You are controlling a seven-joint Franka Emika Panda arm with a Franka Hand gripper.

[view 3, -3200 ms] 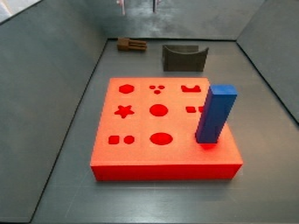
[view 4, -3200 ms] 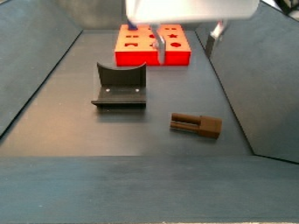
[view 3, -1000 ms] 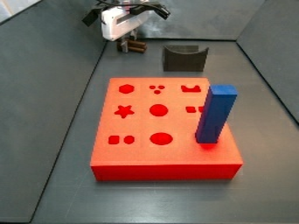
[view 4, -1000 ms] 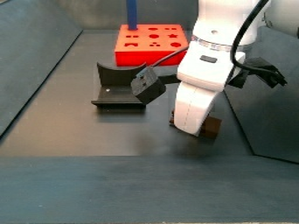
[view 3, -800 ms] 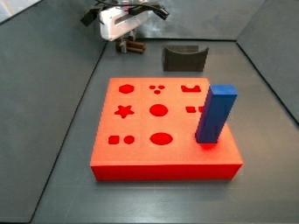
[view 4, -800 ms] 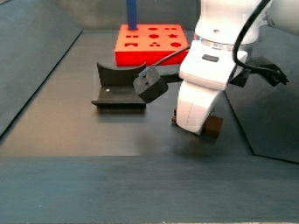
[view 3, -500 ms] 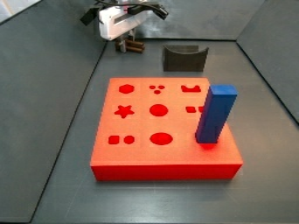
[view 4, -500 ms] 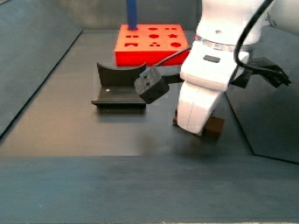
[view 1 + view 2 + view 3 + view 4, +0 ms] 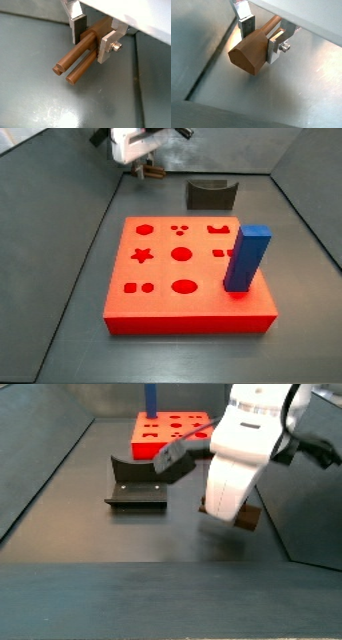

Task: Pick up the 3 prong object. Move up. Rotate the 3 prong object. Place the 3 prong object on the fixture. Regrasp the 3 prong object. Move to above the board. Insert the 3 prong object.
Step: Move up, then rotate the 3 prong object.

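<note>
My gripper (image 9: 93, 36) is shut on the 3 prong object (image 9: 79, 59), a brown wooden peg whose round prongs stick out past the silver fingers (image 9: 107, 44). Its blunt wedge-shaped end (image 9: 246, 54) shows in a wrist view, between the plates of the gripper (image 9: 259, 35). In both side views the gripper (image 9: 227, 506) hangs above the grey floor with the peg (image 9: 246, 516) off the ground, near the side wall. The dark fixture (image 9: 136, 482) stands apart from it. The red-orange board (image 9: 187, 273) lies further off.
A tall blue block (image 9: 246, 258) stands upright in the board near its right edge. Sloped grey walls (image 9: 47, 474) bound the floor on both sides. The arm's white body (image 9: 254, 434) hides part of the floor behind it.
The gripper has risen from the floor with the 3 prong object held in it; a second ago the peg lay on the ground under the fingers.
</note>
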